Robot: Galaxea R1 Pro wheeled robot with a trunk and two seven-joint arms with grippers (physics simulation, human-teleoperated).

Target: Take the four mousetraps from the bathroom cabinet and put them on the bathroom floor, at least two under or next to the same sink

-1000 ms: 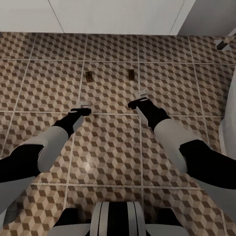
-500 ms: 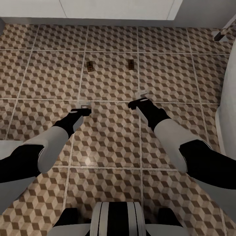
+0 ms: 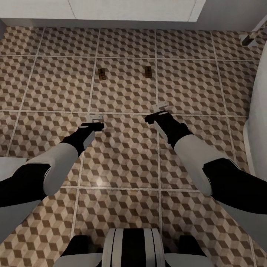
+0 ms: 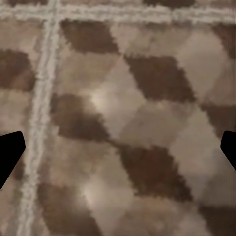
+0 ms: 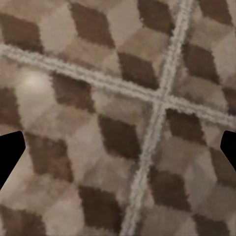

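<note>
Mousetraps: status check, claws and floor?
Left claw and right claw open, empty, above the floor. Two mousetraps down, one ahead of the left, one ahead of the right. Nothing in the way.

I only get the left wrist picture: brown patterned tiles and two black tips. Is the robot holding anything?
Observer: No. The right jaws stand open and empty too, above the bathroom floor.
Operator: Any mousetraps nearby?
Observer: Yes. One mousetrap and a second mousetrap lie on the tiles ahead of the arms, apart from each other.
Operator: What lies beyond them?
Observer: A white panel runs along the floor's far edge.
</note>
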